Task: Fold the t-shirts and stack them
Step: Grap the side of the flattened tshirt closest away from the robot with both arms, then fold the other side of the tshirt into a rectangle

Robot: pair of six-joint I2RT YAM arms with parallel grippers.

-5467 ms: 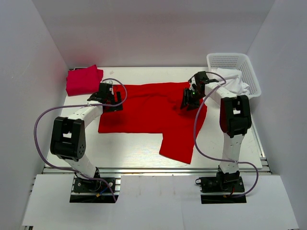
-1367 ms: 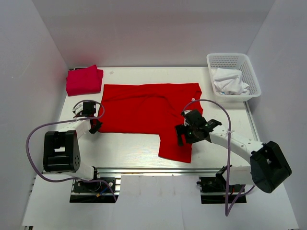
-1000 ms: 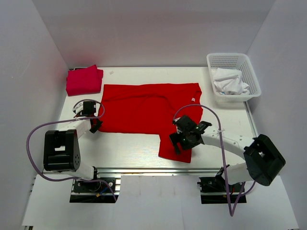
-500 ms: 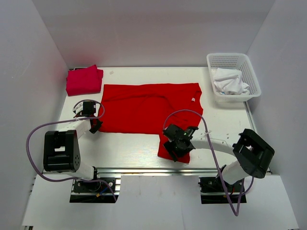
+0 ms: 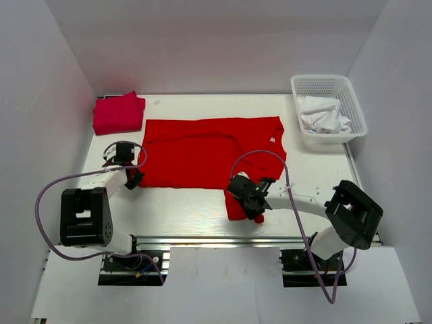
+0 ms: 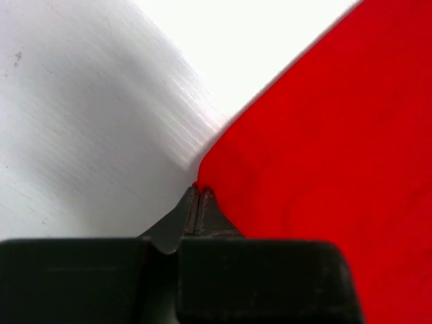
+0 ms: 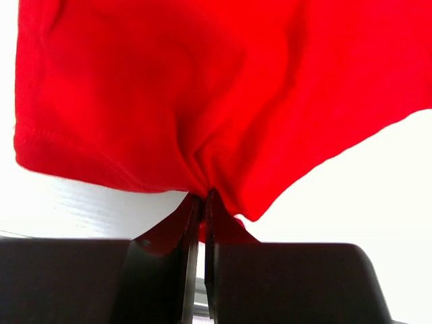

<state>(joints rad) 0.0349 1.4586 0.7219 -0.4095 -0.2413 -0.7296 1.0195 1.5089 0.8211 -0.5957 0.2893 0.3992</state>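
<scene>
2 sets of fingers grip 1 bright red t-shirt point(image 5: 202, 152), which lies spread across the white counter point(image 5: 182, 209) with its body flat toward the far side and what looks like a sleeve trailing toward the near edge. The left fingers point(image 6: 192, 210) are pressed fully together on the shirt's near left corner, with only a thin tip of cloth caught between them, low over the counter. The right fingers point(image 7: 194, 219) are also closed tight, on a gathered bunch of cloth beside the stitched hem of the trailing part, and folds fan out from the pinch. The pinkish crimson t-shirt point(image 5: 119, 113) sits already folded in the far left corner, apart from the red one. A white basket point(image 5: 352, 101) holding crumpled white cloth point(image 5: 322, 115) stands at the far right. From the way it drapes and puckers, the red shirt appears light, limp and in no danger of breaking. It seems to have no stiffness of its own, so any part not held will probably sag or drag behind a lift. On the smooth counter the cotton looks more likely to slide than to catch, so 1 pull could shift the whole garment. The best holds are probably the corners and hems, where doubled, stitched cloth gives narrow fingers something to bite. A pinch in the middle of a panel would likely raise only a peak. The left hold looks slim and could slip under tension, while the right hold looks deeper.
</scene>
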